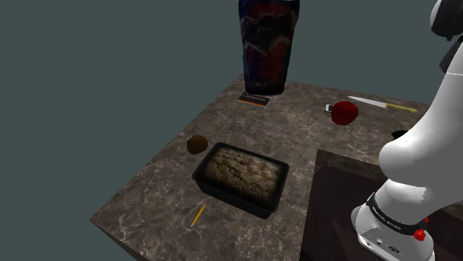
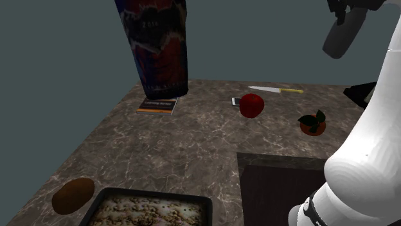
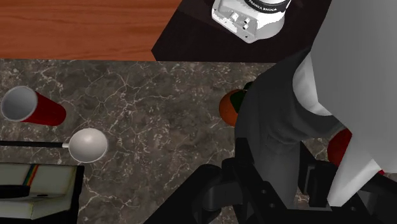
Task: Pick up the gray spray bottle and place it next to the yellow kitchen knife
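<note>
The gray spray bottle [image 3: 275, 121] sits between my black fingers in the wrist view, and my gripper [image 3: 270, 186] is shut on it. In the second exterior view the bottle [image 2: 342, 35] hangs tilted from the gripper [image 2: 352, 8], high above the table's far right side. The yellow-handled knife [image 2: 276, 90] lies flat near the far edge, beyond the red apple [image 2: 251, 105]. In the shoulder view the knife [image 1: 382, 104] lies at the upper right, past the apple [image 1: 344, 113]. The bottle hides part of the table below the gripper.
A tall dark patterned container [image 1: 268, 44] stands at the back with a small card [image 1: 255, 99] at its foot. A dark baking tray [image 1: 240, 177], a brown ball [image 1: 196, 144] and a yellow pencil [image 1: 197, 215] lie nearer. An orange fruit [image 2: 313, 123], red cup [image 3: 35, 108] and white ladle [image 3: 88, 144] also rest on the table.
</note>
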{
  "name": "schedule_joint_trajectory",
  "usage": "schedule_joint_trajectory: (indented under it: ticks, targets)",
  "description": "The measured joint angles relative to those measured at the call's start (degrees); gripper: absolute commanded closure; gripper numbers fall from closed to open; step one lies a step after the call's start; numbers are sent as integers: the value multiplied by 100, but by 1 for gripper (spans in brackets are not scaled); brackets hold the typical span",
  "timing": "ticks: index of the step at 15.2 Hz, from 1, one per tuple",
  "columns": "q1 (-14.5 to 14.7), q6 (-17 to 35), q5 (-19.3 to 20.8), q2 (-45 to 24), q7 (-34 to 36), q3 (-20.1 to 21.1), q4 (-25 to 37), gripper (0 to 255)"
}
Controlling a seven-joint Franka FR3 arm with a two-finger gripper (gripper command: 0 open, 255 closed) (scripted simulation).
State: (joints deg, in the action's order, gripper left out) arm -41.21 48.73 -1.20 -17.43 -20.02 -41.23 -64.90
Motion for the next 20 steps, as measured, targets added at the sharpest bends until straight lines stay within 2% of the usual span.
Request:
schedule_joint_trajectory:
  ticks: [8, 20]
  targets:
    - [297, 798, 156, 443, 284, 42, -1183, 255]
    - [458, 1809, 231, 720, 505, 87, -2427, 255]
